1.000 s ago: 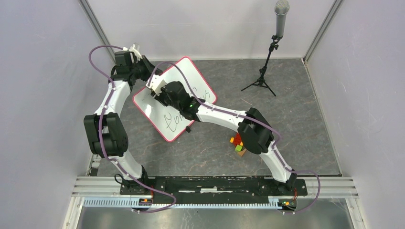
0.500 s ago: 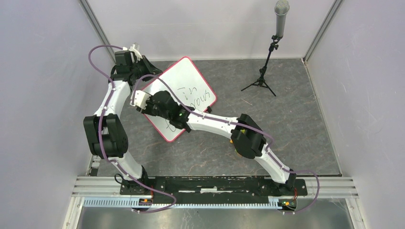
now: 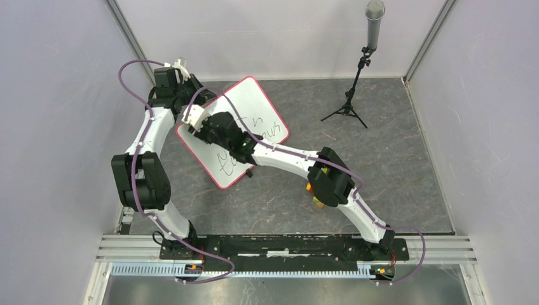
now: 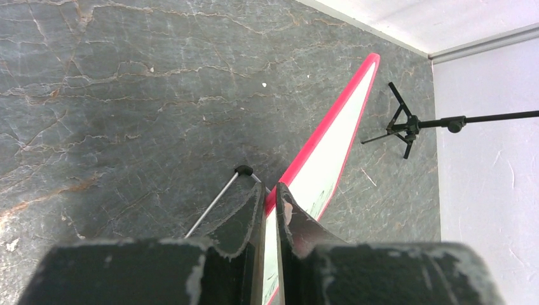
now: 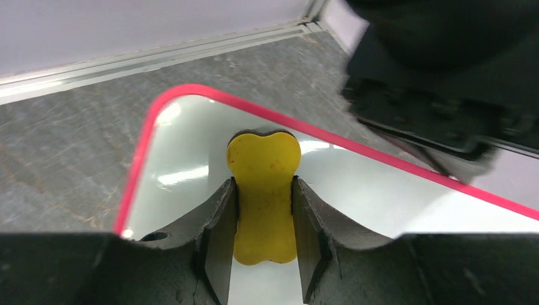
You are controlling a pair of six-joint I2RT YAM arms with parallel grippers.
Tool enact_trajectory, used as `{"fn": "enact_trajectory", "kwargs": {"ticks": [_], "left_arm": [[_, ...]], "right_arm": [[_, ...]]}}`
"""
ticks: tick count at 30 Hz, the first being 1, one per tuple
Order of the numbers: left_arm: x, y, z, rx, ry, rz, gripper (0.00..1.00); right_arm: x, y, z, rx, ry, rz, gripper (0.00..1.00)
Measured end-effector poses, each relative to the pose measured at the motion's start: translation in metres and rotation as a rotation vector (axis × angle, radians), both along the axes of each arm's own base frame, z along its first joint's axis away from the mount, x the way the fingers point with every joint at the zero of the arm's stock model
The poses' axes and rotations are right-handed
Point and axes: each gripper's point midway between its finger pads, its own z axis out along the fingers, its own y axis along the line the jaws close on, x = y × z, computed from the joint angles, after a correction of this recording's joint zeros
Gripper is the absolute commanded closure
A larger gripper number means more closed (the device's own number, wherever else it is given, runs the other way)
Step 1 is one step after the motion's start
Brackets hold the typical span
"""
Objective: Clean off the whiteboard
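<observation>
The whiteboard (image 3: 264,111) is white with a red-pink rim and lies tilted on the grey floor at back left, with black handwriting on its right and lower parts. My left gripper (image 3: 196,89) is shut on the board's upper left rim; the left wrist view shows the rim (image 4: 330,121) edge-on between the closed jaws (image 4: 271,194). My right gripper (image 3: 194,121) is over the board's left corner, shut on a yellow bone-shaped eraser (image 5: 264,190) that presses on the white surface (image 5: 381,190).
A microphone on a black tripod (image 3: 356,82) stands at back right. Coloured blocks (image 3: 313,190) lie partly hidden under my right arm's elbow. Lilac walls close in the sides and back. The board's thin wire foot (image 4: 216,200) shows beside my left jaws.
My right gripper with the eraser swept down-left over the board, then came back up toward the board's left corner. Writing in the upper middle looks fainter. The left arm held still.
</observation>
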Motion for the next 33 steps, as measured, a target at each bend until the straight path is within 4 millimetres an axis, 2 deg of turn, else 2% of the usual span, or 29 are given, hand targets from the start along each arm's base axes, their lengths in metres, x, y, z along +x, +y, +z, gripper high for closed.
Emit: {"fn": "enact_trajectory", "kwargs": {"ticks": [5,9,15,20,22,23,25,28,33], "left_arm": [[-0.002,-0.004,-0.002,-0.001,0.009,-0.008,0.85],[-0.004,-0.007,-0.002,-0.005,0.014,-0.018,0.85],[-0.005,-0.007,-0.002,-0.006,0.02,-0.02,0.85],[-0.006,-0.009,-0.001,-0.012,0.02,-0.029,0.82],[-0.007,-0.01,0.0,-0.015,0.018,-0.035,0.79],[-0.007,-0.01,0.0,-0.016,0.017,-0.037,0.77],[-0.008,-0.011,0.002,-0.018,0.015,-0.04,0.73],[-0.008,-0.011,0.002,-0.019,0.015,-0.042,0.65],[-0.009,-0.012,0.004,-0.023,0.01,-0.049,0.55]], "right_arm": [[0.042,-0.027,0.004,0.058,0.037,-0.093,0.59],[0.059,-0.04,0.002,0.07,0.053,-0.133,0.58],[0.06,-0.052,-0.006,0.091,0.094,-0.167,0.56],[0.06,-0.089,-0.02,0.072,0.141,-0.208,0.51],[0.059,-0.105,-0.026,0.055,0.153,-0.223,0.45],[0.058,-0.112,-0.029,0.048,0.159,-0.231,0.38],[0.056,-0.124,-0.035,0.037,0.169,-0.242,0.3],[0.055,-0.131,-0.038,0.026,0.171,-0.246,0.27],[0.053,-0.128,-0.037,0.024,0.168,-0.226,0.22]]}}
